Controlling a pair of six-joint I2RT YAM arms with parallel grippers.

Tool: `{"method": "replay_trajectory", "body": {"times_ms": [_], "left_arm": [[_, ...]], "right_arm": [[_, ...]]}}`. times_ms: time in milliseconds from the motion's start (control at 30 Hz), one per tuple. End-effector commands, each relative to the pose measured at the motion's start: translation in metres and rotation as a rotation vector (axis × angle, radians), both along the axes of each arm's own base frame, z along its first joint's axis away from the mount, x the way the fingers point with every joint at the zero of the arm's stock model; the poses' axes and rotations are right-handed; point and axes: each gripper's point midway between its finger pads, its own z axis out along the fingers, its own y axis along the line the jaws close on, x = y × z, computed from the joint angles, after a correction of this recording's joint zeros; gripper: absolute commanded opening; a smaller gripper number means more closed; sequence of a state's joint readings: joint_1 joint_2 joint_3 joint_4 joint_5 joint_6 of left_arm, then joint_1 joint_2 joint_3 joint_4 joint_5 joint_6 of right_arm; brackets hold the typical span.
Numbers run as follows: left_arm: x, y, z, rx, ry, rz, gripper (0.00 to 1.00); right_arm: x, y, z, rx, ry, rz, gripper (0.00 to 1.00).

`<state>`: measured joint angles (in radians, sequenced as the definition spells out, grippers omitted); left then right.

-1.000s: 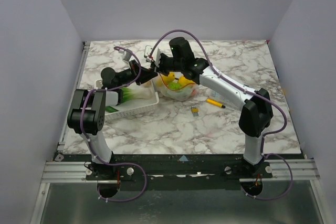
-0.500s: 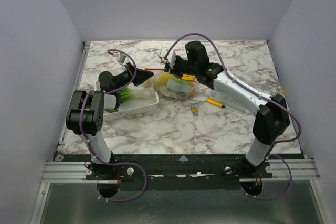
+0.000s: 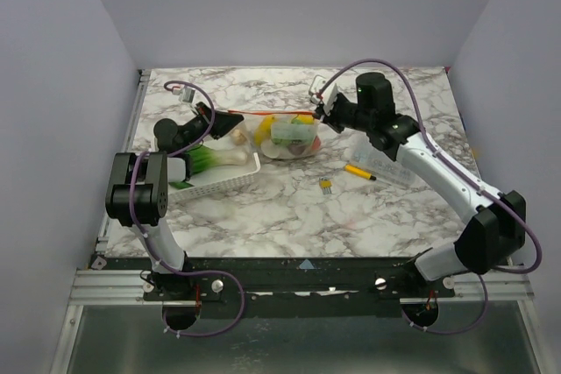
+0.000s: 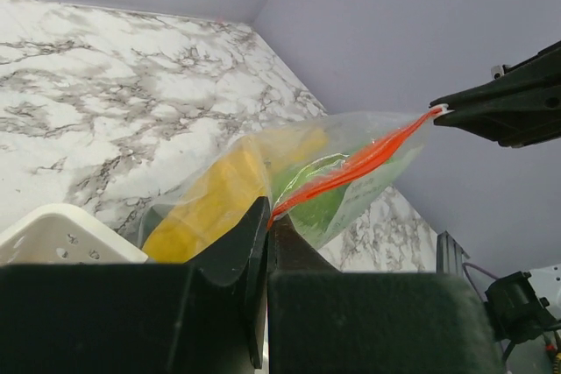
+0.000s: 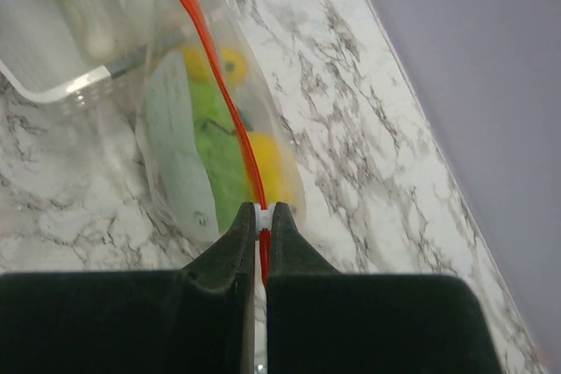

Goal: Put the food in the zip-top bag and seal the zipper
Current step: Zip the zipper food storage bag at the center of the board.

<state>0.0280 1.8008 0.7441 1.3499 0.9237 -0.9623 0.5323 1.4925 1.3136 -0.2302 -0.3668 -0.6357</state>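
Just beyond a yellow marker pen (image 3: 359, 172) on the bench (image 3: 289, 216), the zip-top bag (image 3: 282, 150) sags with yellow and green food (image 3: 294, 131) inside. Its zipper (image 3: 263, 115) is taut between the left pincer (image 3: 216, 114) and the right pincer (image 3: 321, 116), each clamped on one end, toward the far edge.

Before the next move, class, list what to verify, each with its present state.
1. Left pincer shut on the zipper: ok.
2. Right pincer shut on the zipper's other end: ok.
3. Zipper pulled straight between them: ok.
4. Zipper sealed along its whole length: cannot tell.
5. All food inside the zip-top bag: not ok; a green-and-white vegetable lies in the basket.
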Motion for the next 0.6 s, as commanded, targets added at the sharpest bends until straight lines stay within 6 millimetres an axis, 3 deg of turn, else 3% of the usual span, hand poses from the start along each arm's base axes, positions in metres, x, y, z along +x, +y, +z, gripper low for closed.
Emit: {"method": "replay_trajectory", "body": {"times_ms": [0,133,267,333,500,567], "left_arm": [[0.014,0.017,0.014,-0.012,-0.034,0.078,0.0],[0.014,0.017,0.019,-0.027,-0.039,0.072,0.0],[0.012,0.016,0.021,-0.023,-0.044,0.063,0.0],[0.01,0.015,0.021,-0.029,-0.043,0.058,0.0],[0.005,0.012,0.022,-0.043,-0.053,0.027,0.0],[0.005,0.012,0.021,-0.042,-0.051,0.023,0.0]], "right_arm": [[0.003,-0.048,0.003,-0.015,-0.013,-0.131,0.0],[-0.002,-0.062,-0.004,-0.019,0.0,-0.163,0.0],[-0.009,-0.06,-0.008,-0.008,0.037,-0.148,0.01],[-0.01,-0.056,-0.001,0.012,0.053,-0.137,0.12],[-0.007,-0.038,0.021,0.024,0.023,-0.159,0.52],[-0.013,-0.023,0.023,-0.021,-0.028,-0.141,0.73]]}}
